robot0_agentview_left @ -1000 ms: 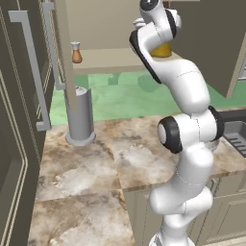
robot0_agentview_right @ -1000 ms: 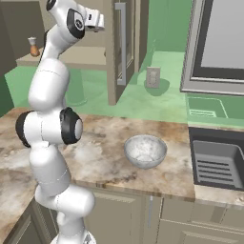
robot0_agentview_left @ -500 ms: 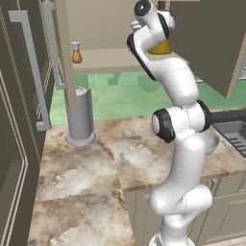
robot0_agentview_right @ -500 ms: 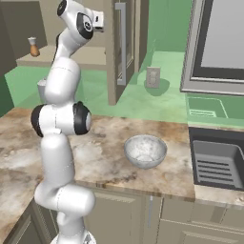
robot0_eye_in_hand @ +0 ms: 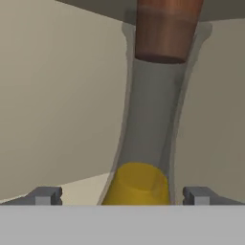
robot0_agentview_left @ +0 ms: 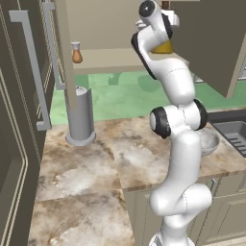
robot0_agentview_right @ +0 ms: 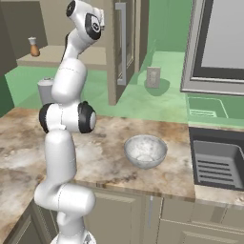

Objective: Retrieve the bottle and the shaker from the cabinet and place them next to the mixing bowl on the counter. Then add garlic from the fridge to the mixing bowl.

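Note:
The bottle (robot0_eye_in_hand: 152, 119) fills the hand view: clear glass neck, brown cork (robot0_eye_in_hand: 165, 28) at the top, golden-yellow liquid (robot0_eye_in_hand: 139, 184) low down. My gripper (robot0_eye_in_hand: 122, 196) is open, with one fingertip (robot0_eye_in_hand: 45, 196) on each side of the bottle's lower neck and apart from the glass. In the left base view, the bottle's yellow body (robot0_agentview_left: 163, 47) peeks out behind my raised wrist inside the cabinet (robot0_agentview_left: 110, 29). The shaker (robot0_agentview_left: 76, 53) (robot0_agentview_right: 33, 46) stands alone at the shelf's left end. The mixing bowl (robot0_agentview_right: 145, 150) (robot0_agentview_left: 210, 142) sits on the counter (robot0_agentview_right: 102, 143), right of my arm.
A tall grey cylinder (robot0_agentview_left: 79, 115) stands on the counter below the shelf. An open dark cabinet door (robot0_agentview_right: 126, 43) hangs right of my hand. The fridge (robot0_agentview_left: 19, 120) with bar handles is at far left. The sink (robot0_agentview_right: 219, 162) and the window (robot0_agentview_right: 221, 43) are on the right.
My arm has straightened upright and the hand has pushed a little deeper toward the bottle in the cabinet. The gripper stayed open. Bottle, shaker and bowl have not moved.

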{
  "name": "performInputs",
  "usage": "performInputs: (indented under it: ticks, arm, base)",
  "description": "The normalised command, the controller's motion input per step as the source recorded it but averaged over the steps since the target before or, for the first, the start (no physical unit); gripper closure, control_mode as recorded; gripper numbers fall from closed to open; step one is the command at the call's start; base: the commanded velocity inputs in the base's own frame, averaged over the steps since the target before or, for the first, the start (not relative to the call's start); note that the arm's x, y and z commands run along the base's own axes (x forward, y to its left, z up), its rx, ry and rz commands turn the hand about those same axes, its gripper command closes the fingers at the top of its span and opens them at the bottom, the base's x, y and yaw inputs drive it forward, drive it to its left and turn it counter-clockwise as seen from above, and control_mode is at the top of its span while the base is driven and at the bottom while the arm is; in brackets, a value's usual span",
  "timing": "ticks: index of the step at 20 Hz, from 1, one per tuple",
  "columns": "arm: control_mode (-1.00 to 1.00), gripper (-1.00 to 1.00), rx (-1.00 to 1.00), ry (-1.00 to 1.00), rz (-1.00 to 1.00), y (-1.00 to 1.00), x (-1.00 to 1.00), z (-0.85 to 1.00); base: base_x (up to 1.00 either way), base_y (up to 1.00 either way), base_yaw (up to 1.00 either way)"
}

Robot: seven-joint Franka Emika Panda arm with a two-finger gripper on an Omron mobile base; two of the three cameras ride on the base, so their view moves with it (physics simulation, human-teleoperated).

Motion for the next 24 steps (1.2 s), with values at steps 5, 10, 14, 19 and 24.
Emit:
performInputs:
  ticks: [5, 10, 14, 19, 24]
  arm:
    - [-1.00, -1.00, -0.01, 0.02, 0.00, -0.54, 0.00, -0.12]
    - [-1.00, -1.00, 0.00, -0.02, 0.00, -0.01, 0.00, 0.00]
    - [-1.00, 1.00, 0.00, 0.00, 0.00, 0.00, 0.01, 0.00]
    - [-1.00, 1.00, 0.00, 0.00, 0.00, 0.00, 0.00, 0.00]
    - [-1.00, 1.00, 0.00, -0.01, -0.01, 0.22, -0.01, 0.00]
  base:
    - [0.00, 0.00, 0.00]
    - [0.00, 0.00, 0.00]
    - [0.00, 0.00, 0.00]
    - [0.00, 0.00, 0.00]
    - [0.00, 0.00, 0.00]
